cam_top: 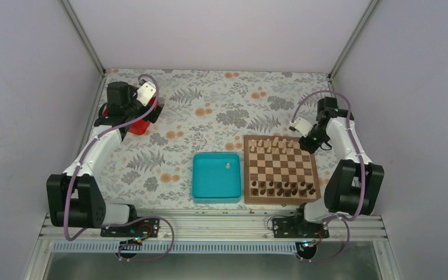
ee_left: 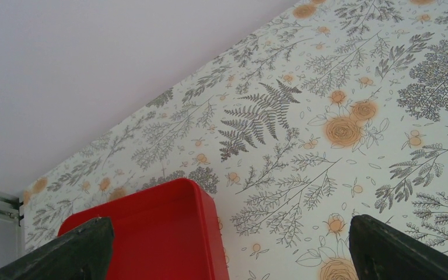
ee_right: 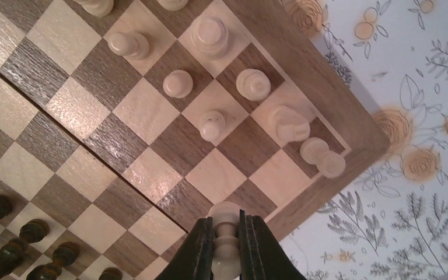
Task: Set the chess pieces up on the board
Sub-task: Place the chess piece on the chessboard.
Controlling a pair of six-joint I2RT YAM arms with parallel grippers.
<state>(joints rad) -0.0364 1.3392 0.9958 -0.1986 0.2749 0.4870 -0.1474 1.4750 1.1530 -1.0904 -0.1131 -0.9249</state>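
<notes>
While left claw [ee_left: 228,227] gapes empty, right claw [ee_right: 226,228] pinches a pale, round-headed piece [ee_right: 224,211], perhaps a pawn.

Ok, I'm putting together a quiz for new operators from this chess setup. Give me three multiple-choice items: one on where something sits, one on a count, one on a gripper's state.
1. Where does the teal tray lie?
A. beside the board
B. on top of the board
C. leaning against the back wall

2. How many chessmen are in the teal tray?
A. none
B. one
C. five

3. What state is the right gripper in?
A. open and empty
B. shut on a dark chessman
C. shut on a pale chessman

Answers:
1 A: the top view shows it lying next to the board.
2 B: a lone pale piece shows inside it.
3 C: the right wrist view shows the fingers pinching a pale chessman near the board's border.
</notes>
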